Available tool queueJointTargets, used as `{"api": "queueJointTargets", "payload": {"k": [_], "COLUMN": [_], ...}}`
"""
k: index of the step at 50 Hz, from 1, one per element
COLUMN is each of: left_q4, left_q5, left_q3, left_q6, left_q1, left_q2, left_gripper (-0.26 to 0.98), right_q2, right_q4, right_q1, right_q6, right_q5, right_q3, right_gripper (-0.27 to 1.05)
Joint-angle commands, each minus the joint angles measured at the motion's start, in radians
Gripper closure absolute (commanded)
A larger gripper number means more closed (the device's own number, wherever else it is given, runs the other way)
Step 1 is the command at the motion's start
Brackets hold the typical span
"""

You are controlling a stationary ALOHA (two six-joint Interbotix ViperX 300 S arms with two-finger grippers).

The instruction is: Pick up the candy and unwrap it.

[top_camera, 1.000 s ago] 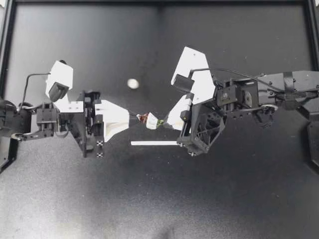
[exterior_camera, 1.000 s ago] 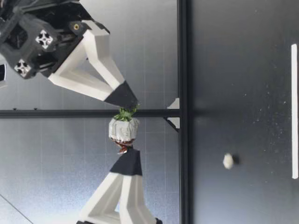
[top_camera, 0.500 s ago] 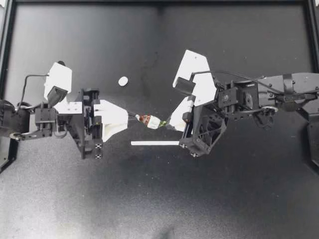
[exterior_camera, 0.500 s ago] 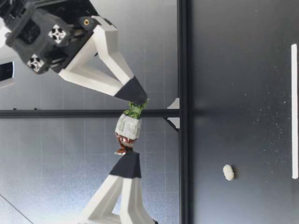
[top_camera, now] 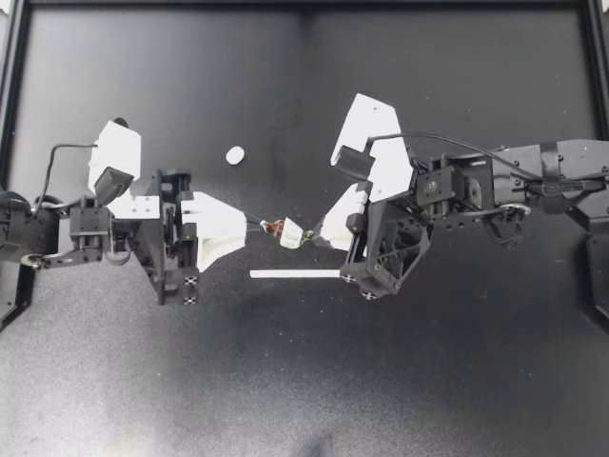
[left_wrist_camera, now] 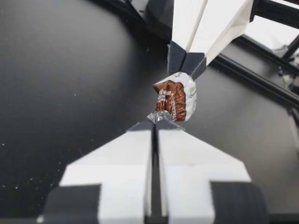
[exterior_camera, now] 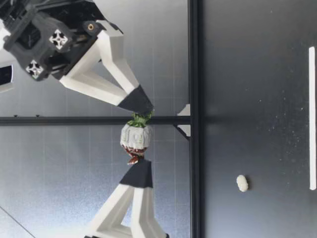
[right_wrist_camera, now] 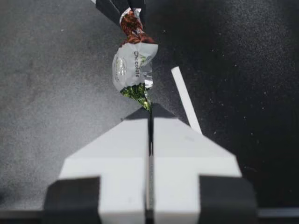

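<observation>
Here, over the matte black table [top_camera: 304, 381], the wrapper's twists are probably best being drawn apart steadily, in line. The white-fingered left gripper [top_camera: 255, 226] and right gripper [top_camera: 314, 234] are being pressed fully closed, each on one twist of the small silver-and-brown foil-wrapped candy [top_camera: 284, 231], which is being held aloft between them.

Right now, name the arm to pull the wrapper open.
Right, probably: my right gripper, slanting down from above, pinches the candy by its green twist; my left gripper, level, anchors the brown end.
</observation>
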Motion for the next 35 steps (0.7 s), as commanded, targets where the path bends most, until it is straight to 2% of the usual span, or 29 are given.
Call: {"api": "queueJointTargets", "payload": {"k": [1,35], "left_q4": [0.003,0.003], "left_q5": [-0.008,-0.005], "left_q3": [-0.021,-0.025], "left_q6": [0.012,0.023], "left_q1": [-0.002,-0.002], "left_q2": [-0.009,-0.008], "left_gripper": [0.9,0.9], "right_q2": [-0.014,-0.012], "right_q4": [0.002,0.002], "right_q1": [-0.003,-0.003], "right_q6": [-0.002,0.002], "right_q5": [-0.011,-0.014], "right_q3": [-0.017,-0.015], "right_gripper": [0.95,0.95]}}
